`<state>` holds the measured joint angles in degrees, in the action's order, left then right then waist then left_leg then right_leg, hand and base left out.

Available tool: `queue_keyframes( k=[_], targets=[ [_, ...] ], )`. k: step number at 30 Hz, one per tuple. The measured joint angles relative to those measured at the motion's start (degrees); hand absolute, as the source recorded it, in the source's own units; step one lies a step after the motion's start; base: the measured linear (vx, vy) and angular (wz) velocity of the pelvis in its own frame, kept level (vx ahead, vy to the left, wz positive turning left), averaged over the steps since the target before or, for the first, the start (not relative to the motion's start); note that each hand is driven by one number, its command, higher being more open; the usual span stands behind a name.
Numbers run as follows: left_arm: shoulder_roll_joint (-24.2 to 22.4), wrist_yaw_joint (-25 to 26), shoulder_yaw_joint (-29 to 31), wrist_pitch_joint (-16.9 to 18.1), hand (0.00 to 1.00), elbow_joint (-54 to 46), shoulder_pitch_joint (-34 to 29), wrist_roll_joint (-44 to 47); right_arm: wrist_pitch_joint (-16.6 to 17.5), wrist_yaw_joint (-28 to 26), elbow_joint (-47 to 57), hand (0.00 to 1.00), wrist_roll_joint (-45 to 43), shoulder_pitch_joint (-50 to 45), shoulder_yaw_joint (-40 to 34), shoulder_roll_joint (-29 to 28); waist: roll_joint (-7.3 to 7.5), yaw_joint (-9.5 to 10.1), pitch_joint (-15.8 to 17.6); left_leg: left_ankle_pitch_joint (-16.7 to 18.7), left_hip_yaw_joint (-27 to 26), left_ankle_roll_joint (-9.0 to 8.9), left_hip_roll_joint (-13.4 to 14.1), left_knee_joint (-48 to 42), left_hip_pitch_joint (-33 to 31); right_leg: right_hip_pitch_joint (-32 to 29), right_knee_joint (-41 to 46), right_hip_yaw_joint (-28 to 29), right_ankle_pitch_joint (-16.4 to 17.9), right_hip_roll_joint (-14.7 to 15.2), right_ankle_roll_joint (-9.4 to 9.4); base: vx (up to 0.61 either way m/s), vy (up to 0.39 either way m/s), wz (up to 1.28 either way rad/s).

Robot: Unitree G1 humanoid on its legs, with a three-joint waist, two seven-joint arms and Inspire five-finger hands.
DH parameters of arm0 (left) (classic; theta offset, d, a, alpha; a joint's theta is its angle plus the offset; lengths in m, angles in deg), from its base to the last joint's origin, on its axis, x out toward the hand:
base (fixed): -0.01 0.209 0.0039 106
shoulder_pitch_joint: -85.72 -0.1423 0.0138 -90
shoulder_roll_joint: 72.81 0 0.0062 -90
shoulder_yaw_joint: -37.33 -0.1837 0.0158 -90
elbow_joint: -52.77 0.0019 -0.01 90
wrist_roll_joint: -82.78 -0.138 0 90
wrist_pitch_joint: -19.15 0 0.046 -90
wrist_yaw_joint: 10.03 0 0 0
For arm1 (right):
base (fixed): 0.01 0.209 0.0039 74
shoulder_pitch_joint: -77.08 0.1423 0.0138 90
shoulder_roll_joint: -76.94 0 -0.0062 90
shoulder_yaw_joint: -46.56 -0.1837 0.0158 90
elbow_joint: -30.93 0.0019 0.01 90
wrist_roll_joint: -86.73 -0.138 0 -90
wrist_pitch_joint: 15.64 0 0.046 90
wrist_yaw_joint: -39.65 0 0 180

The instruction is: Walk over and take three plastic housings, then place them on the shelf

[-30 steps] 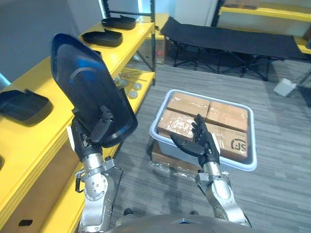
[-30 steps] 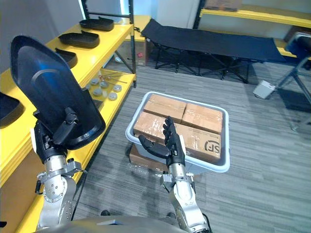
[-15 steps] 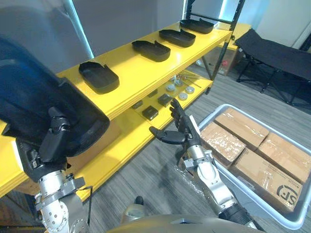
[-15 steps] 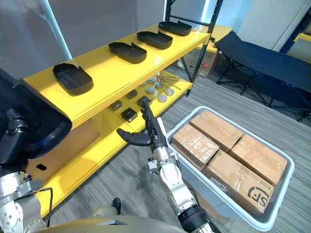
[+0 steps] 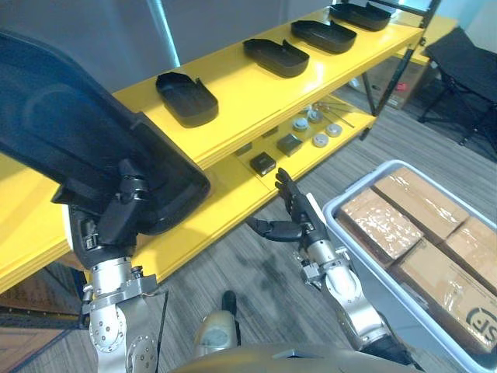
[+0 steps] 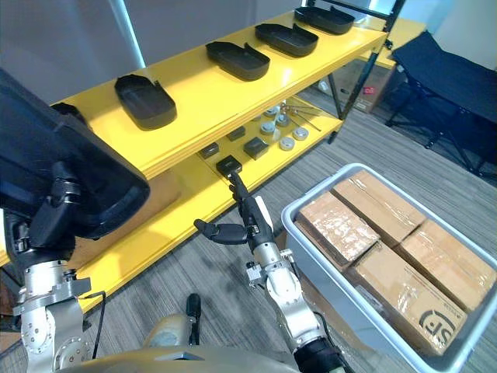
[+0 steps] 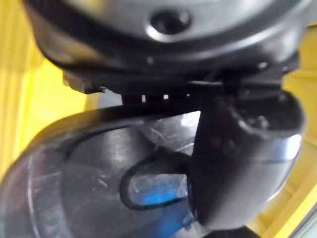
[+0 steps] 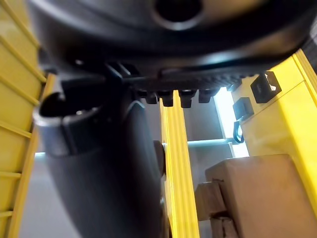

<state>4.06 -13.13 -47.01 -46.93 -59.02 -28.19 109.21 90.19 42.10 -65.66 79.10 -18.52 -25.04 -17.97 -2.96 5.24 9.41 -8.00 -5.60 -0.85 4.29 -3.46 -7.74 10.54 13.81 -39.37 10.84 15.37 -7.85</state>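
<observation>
My left hand [image 5: 116, 221] is shut on a large black plastic housing [image 5: 70, 148], held up at the left in front of the yellow shelf [image 5: 256, 101]; the thumb [image 7: 242, 163] presses on the housing [image 7: 94, 183] in the left wrist view. Several more black housings lie in a row along the shelf's top board, the nearest [image 5: 186, 99] then another [image 5: 276, 57] further along. My right hand [image 6: 242, 221] hangs open and empty, fingers straight, above the floor beside the shelf's lower board.
Small dark blocks [image 5: 263, 163] and round metal parts [image 5: 318, 140] lie on the lower shelf board. A grey bin [image 6: 311, 203] with cardboard boxes [image 6: 388, 256] stands on the floor at the right. A black folding cot [image 6: 446, 78] is at the far right.
The camera has swung further toward the shelf, so the whole scene has shifted. My left hand still holds the housing, now higher in view. The right hand stays open.
</observation>
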Motion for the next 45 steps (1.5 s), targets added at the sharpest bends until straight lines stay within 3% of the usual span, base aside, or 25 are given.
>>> queue_keyframes(
  k=[6,10,14,17,18,19,20,22,23,24,25,26,27,29,30,31,33,34,36,38,40,45],
  targets=[
    [2.79,-3.49,-3.98,0.00,0.00,0.84,1.22,-0.26,1.48,-2.96,-0.01,1.00,-0.72,1.00,-0.06,0.71,-0.92,-0.15,0.44,-3.18,1.40,-0.47,-0.64,0.97,-1.23,-2.29,4.65,0.64,1.97,1.00,0.00,-0.04,-0.005,0.29],
    [2.80,-4.93,-4.11,0.01,0.00,1.10,0.89,0.41,2.64,-6.00,0.00,1.00,-0.69,1.04,1.43,0.99,-1.06,0.09,0.44,-2.53,1.18,-0.28,-0.65,0.56,-0.76,-1.83,6.29,0.52,4.06,1.78,-0.20,-0.08,-0.003,0.04],
    [2.76,-7.26,-2.61,0.07,0.00,1.09,0.87,0.42,4.16,-4.55,0.01,1.00,-0.69,1.62,1.17,0.96,-0.63,1.26,0.40,-1.55,0.43,-0.41,-1.25,-0.49,-1.37,-1.15,6.07,-0.01,4.73,2.75,-1.22,-0.03,0.038,0.15],
    [3.01,-9.76,1.09,0.08,0.00,1.04,1.24,0.10,4.94,-2.82,0.26,1.00,-1.40,2.12,-0.94,-0.49,1.62,1.91,0.45,2.06,-2.25,1.43,-2.95,-5.63,-3.07,0.64,5.56,-1.09,5.65,4.77,-3.99,0.08,0.070,0.42],
    [3.82,-9.86,1.79,0.09,0.00,1.06,1.25,-0.70,4.95,-2.46,0.31,1.00,-2.41,1.79,-2.08,-0.81,3.04,2.32,0.22,5.19,-3.35,1.47,-3.93,-8.51,-2.94,2.90,6.14,-1.18,5.47,5.26,-6.37,0.21,0.064,0.67],
    [4.11,-9.37,2.44,0.15,0.00,1.65,1.99,-2.16,4.98,-2.21,0.63,1.00,-2.84,2.08,-3.58,-0.53,4.00,2.34,-0.50,6.56,-1.92,1.99,-5.59,-9.80,-3.05,0.82,13.62,1.42,3.86,8.44,-5.10,0.22,0.086,0.74],
    [4.20,-9.15,2.53,0.13,0.00,1.75,2.13,-2.49,5.06,-2.05,0.76,1.00,-2.85,2.41,-4.32,-0.24,3.95,2.32,-0.88,6.71,-1.40,2.23,-6.03,-9.69,-2.98,-1.06,17.44,3.42,2.17,9.70,-4.56,0.22,0.130,0.66],
    [6.00,-8.36,4.48,0.15,0.00,0.93,2.36,-3.02,5.43,-1.80,0.65,1.00,-2.92,5.42,-6.06,-0.14,3.73,2.21,-1.15,6.83,0.92,3.44,-6.90,-7.08,-0.45,-7.11,30.10,9.52,-6.00,12.39,-3.20,0.28,0.141,0.41],
    [6.76,-7.71,4.85,0.13,0.00,1.05,3.08,-3.09,5.85,-1.80,0.65,1.00,-2.95,6.29,-6.23,-0.33,3.59,2.10,-1.08,6.97,1.87,3.74,-6.96,-6.60,0.29,-8.50,32.86,10.69,-4.45,12.44,-2.89,0.30,0.044,0.42],
    [7.67,-6.40,5.42,-0.02,0.00,1.11,4.65,-3.05,6.55,-2.01,0.72,1.00,-2.89,8.32,-6.26,-0.19,2.97,1.86,-0.70,7.30,3.63,4.07,-6.69,-6.00,2.04,-10.54,35.63,11.87,0.55,11.60,-0.11,0.18,-0.003,0.54],
    [8.18,-5.32,5.55,-0.07,0.00,1.10,6.82,-2.89,7.33,-2.19,1.03,1.00,-2.88,10.50,-6.27,0.20,2.21,1.46,-0.39,7.78,5.65,3.97,-6.30,-5.59,3.55,-12.28,34.01,13.28,3.04,9.18,2.92,0.20,-0.001,0.61],
    [8.56,-4.91,5.55,-0.07,0.00,1.11,8.15,-2.77,7.49,-2.21,1.62,1.00,-2.88,11.53,-6.31,0.34,1.99,1.08,-0.35,7.96,6.61,3.80,-6.20,-5.37,3.95,-13.52,32.11,14.59,3.70,7.72,4.03,0.16,-0.026,0.88],
    [9.18,-4.27,5.33,-0.08,0.00,1.17,11.16,-2.80,8.24,-2.06,3.81,1.00,-2.87,12.75,-6.61,0.58,1.23,0.31,-0.02,8.40,9.41,3.32,-6.22,-5.38,4.13,-15.96,27.19,18.74,4.24,4.42,4.91,0.15,-0.052,1.06],
    [9.35,-3.20,4.45,-0.07,0.00,1.27,14.85,-2.83,10.01,-1.97,8.93,1.00,-2.64,13.13,-7.29,0.80,1.22,-1.63,-0.03,8.83,14.99,2.72,-6.49,-5.49,4.34,-18.44,17.94,28.15,3.50,-0.76,3.84,0.19,-0.176,1.48],
    [9.33,-2.96,4.20,-0.06,0.00,1.26,15.10,-2.83,10.41,-2.04,10.41,1.00,-2.60,13.12,-7.49,1.04,1.32,-2.18,-0.09,8.97,16.41,2.38,-6.57,-5.50,4.52,-18.51,15.56,29.82,3.04,-1.58,3.24,0.21,-0.287,1.47],
    [9.27,-2.91,4.03,-0.08,0.00,1.27,14.62,-2.81,11.14,-2.36,13.18,1.00,-2.84,13.16,-7.85,1.71,1.90,-2.15,-0.43,9.38,18.20,1.66,-7.00,-5.35,5.06,-18.01,10.94,30.96,2.22,-2.03,2.61,0.19,-0.329,1.16],
    [9.41,-2.93,4.74,-0.11,0.00,1.16,12.50,-2.65,11.88,-3.90,16.20,1.00,-3.16,13.39,-8.45,2.19,4.36,-1.08,-1.90,11.00,19.30,-0.38,-8.25,-5.48,5.35,-16.46,5.41,29.39,0.64,-1.30,3.32,0.20,-0.353,0.94],
    [8.56,-3.09,4.72,-0.44,0.00,1.46,11.56,-2.43,12.57,-4.71,16.59,1.00,-3.75,13.56,-8.96,2.61,4.90,-0.97,-2.36,11.91,18.47,-1.09,-7.40,-6.56,5.18,-14.79,4.53,28.27,-3.55,-1.16,1.46,0.24,-0.394,0.96],
    [5.86,-5.47,4.49,-0.75,0.00,1.83,7.40,-2.24,12.52,-5.19,15.39,1.00,-4.63,14.27,-10.41,4.42,1.30,-0.08,-2.75,12.95,15.02,-3.63,-1.85,-9.54,4.42,-10.67,2.02,23.07,-3.72,-4.43,2.93,0.25,-0.368,0.90],
    [5.23,-7.57,4.31,-1.11,0.00,1.84,6.28,-2.23,11.86,-5.06,14.54,1.00,-4.54,14.28,-12.02,5.00,0.17,-0.34,-3.30,12.25,10.34,-3.54,0.11,-9.13,3.70,-8.79,0.21,19.59,-3.83,-5.50,3.29,0.18,-0.214,0.79],
    [4.57,-9.40,2.66,-1.11,0.00,1.81,6.57,-2.11,10.45,-4.05,13.39,1.00,-4.46,13.59,-14.89,4.80,-0.11,-0.83,-3.36,9.96,3.33,-3.29,1.36,-6.59,4.04,-6.82,-1.51,15.79,-3.68,-5.68,3.54,0.16,-0.170,0.85],
    [4.63,-8.82,-2.45,-1.10,0.00,1.82,6.61,-2.52,10.26,-2.14,13.54,1.00,-4.63,8.48,-16.99,1.43,0.03,-1.62,-3.32,8.27,0.62,-2.80,0.12,-2.30,6.23,-5.09,-4.06,14.84,-3.88,-4.85,3.21,0.11,-0.024,0.14]
  ],
)
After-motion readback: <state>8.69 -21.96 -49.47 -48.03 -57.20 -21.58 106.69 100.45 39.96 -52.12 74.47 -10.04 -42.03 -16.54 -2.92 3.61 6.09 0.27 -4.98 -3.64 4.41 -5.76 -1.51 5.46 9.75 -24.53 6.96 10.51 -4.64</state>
